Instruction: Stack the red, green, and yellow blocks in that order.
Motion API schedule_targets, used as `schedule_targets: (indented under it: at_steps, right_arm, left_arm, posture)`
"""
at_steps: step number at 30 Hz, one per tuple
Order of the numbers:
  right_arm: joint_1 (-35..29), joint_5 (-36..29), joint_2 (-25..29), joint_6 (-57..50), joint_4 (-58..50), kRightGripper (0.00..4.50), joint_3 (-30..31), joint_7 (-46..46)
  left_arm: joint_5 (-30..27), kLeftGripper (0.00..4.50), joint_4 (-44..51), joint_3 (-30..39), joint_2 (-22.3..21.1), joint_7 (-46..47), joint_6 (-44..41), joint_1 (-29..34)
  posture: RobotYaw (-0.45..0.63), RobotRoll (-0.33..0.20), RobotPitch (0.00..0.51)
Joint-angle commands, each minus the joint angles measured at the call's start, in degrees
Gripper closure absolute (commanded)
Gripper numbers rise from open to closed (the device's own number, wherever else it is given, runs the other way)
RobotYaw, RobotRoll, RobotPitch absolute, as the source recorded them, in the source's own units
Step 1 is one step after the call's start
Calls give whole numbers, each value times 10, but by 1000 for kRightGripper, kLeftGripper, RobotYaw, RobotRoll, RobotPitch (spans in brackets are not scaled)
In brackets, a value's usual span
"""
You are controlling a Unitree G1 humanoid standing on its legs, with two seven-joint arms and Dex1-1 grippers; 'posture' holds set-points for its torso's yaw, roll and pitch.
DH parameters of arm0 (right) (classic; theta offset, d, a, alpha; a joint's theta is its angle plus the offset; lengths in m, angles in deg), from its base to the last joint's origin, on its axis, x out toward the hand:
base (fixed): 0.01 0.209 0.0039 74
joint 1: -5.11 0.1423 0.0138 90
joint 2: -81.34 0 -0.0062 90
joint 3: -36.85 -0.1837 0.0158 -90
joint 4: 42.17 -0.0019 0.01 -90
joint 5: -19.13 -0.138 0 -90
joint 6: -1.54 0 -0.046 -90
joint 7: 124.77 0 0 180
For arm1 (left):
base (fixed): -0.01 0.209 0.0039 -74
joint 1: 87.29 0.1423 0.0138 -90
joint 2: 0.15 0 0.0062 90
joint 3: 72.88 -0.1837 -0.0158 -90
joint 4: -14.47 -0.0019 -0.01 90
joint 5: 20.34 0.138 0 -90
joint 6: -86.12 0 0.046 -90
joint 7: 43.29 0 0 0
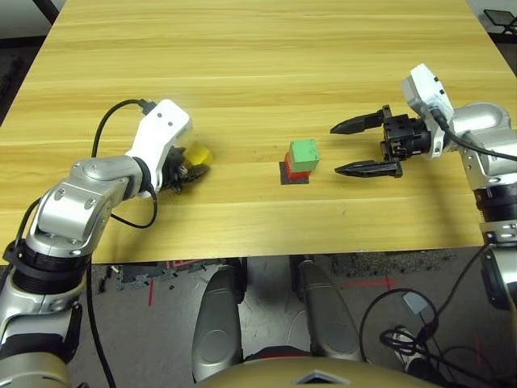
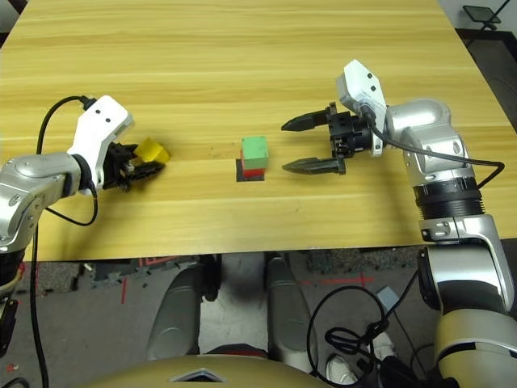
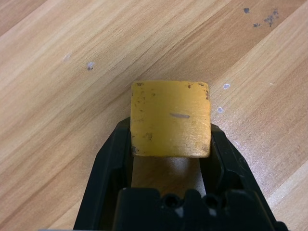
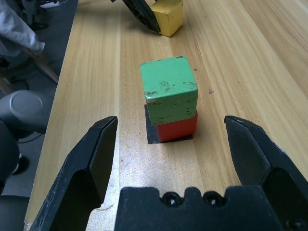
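Stacking two-thirds done: green block (image 4: 169, 94) is seated on red block (image 4: 176, 129) mid-table; yellow block (image 3: 171, 119), clamped by the left gripper (image 3: 169, 149) toward the left edge, remains unplaced; right gripper (image 1: 367, 145) is held spread.

Green block (image 1: 304, 153) stacked on red block (image 1: 295, 169) mid-table, slightly twisted, yellow block (image 3: 171, 118) apart to their left, scuffed

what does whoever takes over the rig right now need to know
Left gripper: shut on the yellow block, at the table to the stack's left.
Right gripper: open, empty, just right of the stack.
Done: green block sits on the red block, on the black patch.
Left: carry the yellow block over and set it on the green one.
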Motion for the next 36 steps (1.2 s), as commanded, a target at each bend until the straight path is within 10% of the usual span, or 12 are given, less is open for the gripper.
schedule_targets:
  at_steps: [1, 19, 36]
  right_arm:
    - [-3, 10, 3, 7, 5, 0, 2, -3]
    - [-17, 22, 23, 27, 8, 0, -5, -30]
    - [-48, 9, 31, 2, -33, 0, -13, -9]
  left_arm:
    - [-19, 2427, 0, 13, 3, -16, 9, -36]
    - [-44, 2427, -165, -139, 144, -208, 167, -292]
    - [24, 2427, -167, -249, 113, -317, 142, -396]
  posture:
    - [151, -4, 279]
    - [89, -24, 274]
    - [72, 4, 282]
